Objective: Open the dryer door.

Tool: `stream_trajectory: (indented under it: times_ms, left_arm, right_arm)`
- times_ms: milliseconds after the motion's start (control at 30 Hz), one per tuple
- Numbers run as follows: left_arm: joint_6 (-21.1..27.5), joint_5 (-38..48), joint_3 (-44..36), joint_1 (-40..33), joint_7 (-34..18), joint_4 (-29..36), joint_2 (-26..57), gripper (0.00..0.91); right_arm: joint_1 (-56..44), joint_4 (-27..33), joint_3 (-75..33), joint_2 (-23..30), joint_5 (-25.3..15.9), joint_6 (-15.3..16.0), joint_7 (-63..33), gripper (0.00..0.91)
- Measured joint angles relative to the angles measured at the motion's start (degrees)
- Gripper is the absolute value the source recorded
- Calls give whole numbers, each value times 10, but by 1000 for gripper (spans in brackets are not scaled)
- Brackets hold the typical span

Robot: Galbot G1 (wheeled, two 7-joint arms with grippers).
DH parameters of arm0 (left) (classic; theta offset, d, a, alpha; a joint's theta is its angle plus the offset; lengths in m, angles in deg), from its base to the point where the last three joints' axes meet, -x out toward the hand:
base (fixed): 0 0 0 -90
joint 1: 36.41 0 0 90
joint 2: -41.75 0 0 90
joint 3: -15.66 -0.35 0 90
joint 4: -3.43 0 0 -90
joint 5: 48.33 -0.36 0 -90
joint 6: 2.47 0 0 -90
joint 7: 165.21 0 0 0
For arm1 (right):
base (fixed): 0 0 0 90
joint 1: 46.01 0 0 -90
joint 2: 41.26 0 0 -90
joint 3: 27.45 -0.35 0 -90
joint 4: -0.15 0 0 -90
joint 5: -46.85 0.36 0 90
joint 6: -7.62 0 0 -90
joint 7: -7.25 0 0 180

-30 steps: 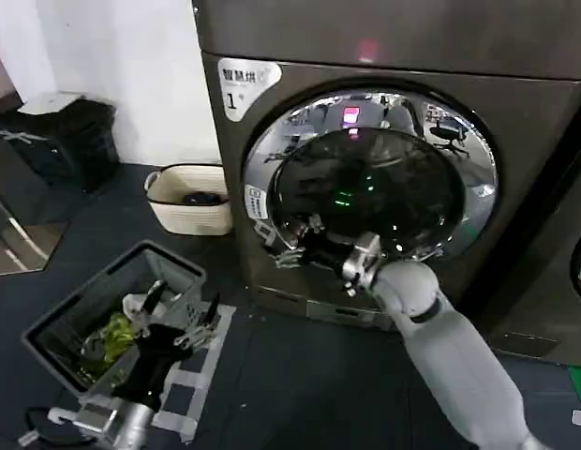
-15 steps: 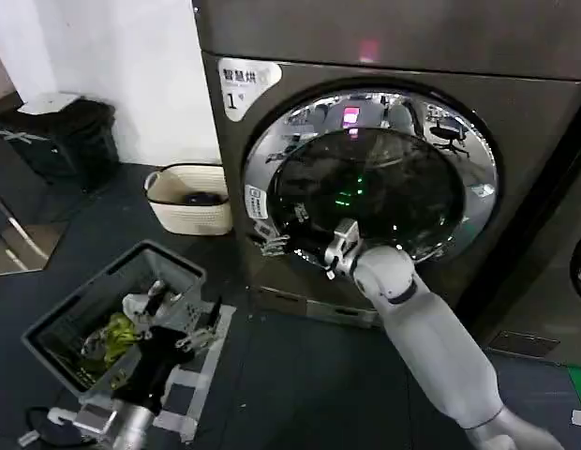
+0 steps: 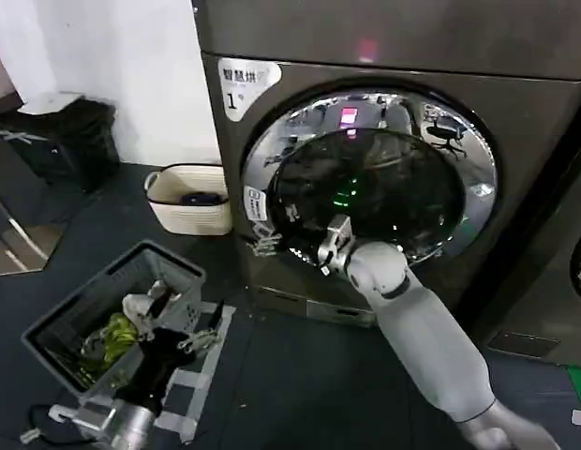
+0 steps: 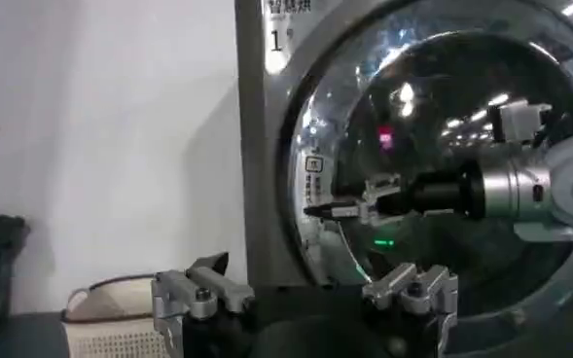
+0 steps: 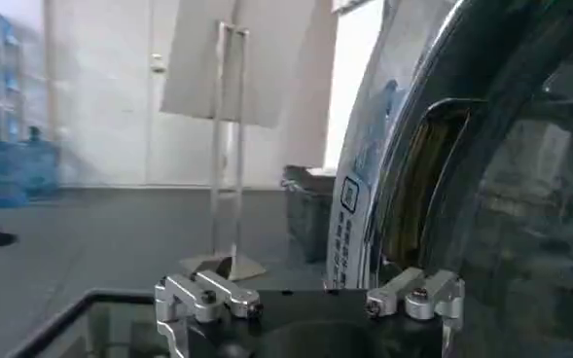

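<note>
The dryer [image 3: 384, 37] is a dark grey machine with a white "1" label. In the head view its dryer door [image 3: 365, 178], a chrome ring round dark glass, lies flat against the front. My right gripper [image 3: 270, 242] is at the door's lower left rim. It is open, with one finger [image 5: 412, 292] close to the rim's edge and nothing held. The left wrist view shows the right gripper [image 4: 327, 208] reaching across the door [image 4: 442, 107]. My left gripper [image 3: 183, 317] hangs open and idle, low on the left above a crate.
A grey crate [image 3: 56, 328] with clothes sits on the floor under the left arm. A pale oval basket [image 3: 178, 202] stands by the dryer's left side. A black bin [image 3: 75, 131] is against the white wall. Dark floor lies before the machine.
My right gripper has slid a little left along the door, still at the lower left rim. The left arm has barely moved.
</note>
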Motion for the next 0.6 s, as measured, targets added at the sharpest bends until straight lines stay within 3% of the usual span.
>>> stream_trajectory:
  times_ms: [433, 600]
  left_arm:
    - [23, 14, 43, -22, 46, -14, 6, 907]
    - [24, 29, 65, -30, 64, -20, 13, 907]
  right_arm:
    - [-32, -38, -34, -42, 39, -3, 132, 907]
    - [-42, -46, -41, -56, 46, -33, 178, 907]
